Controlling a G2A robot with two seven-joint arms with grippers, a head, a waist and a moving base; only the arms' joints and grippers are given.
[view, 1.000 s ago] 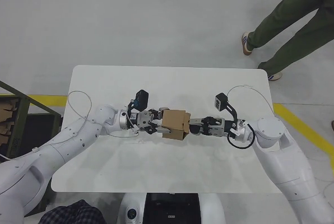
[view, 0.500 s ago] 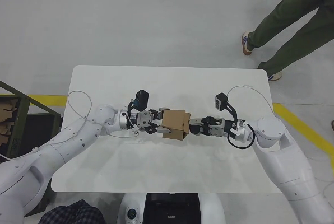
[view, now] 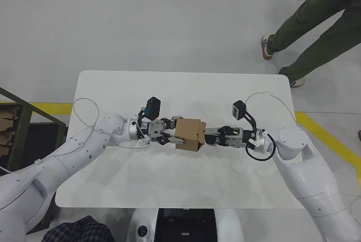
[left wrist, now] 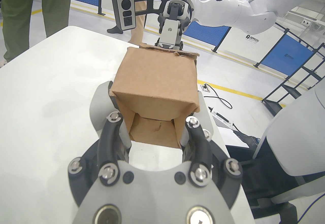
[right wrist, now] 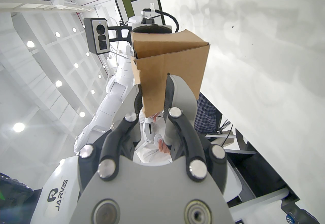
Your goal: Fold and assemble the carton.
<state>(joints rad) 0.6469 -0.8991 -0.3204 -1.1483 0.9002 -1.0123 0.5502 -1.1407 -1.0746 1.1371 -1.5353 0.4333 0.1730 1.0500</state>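
Note:
A small brown carton [view: 189,134] is held over the middle of the white table [view: 168,91], between my two grippers. My left gripper [view: 168,130] is shut on the carton's left end. In the left wrist view its fingers [left wrist: 102,100] clasp both outer sides of the carton [left wrist: 157,78], whose near end is open and hollow. My right gripper [view: 208,137] is part open at the opposite end. In the right wrist view its pads stand apart, their tips at the carton's end. The right gripper [left wrist: 169,39] also appears behind the carton in the left wrist view.
A rack with flat brown cardboard [view: 0,130] stands off the table's left side. A person's legs [view: 314,33] are on the floor beyond the far right corner. Thin cables [view: 86,115] loop over the table near each arm.

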